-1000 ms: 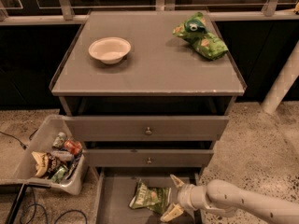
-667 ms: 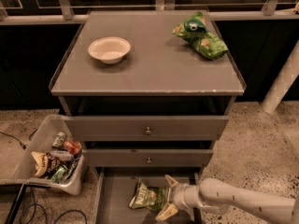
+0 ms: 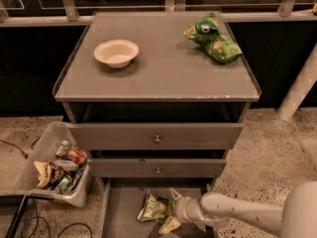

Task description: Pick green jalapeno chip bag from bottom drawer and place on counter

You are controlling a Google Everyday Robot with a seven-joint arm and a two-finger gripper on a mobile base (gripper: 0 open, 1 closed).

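Note:
The green jalapeno chip bag (image 3: 152, 208), pale olive with white lettering, lies in the open bottom drawer (image 3: 119, 214) at the foot of the cabinet. My gripper (image 3: 170, 211) reaches in from the right on a white arm; its pale fingers (image 3: 168, 225) stand spread, one above and one below the bag's right end. The fingers are open and close around that end of the bag. The counter (image 3: 163, 68) is the grey cabinet top above.
A white bowl (image 3: 116, 52) and a brighter green bag (image 3: 213, 39) lie on the counter. Two taller drawers with knobs (image 3: 157, 139) sit above. A bin of trash (image 3: 57, 167) stands at the left. A white post (image 3: 302, 83) stands at the right.
My gripper has moved left along the drawer, from beside the bag to straddling its right end. The bag has not moved.

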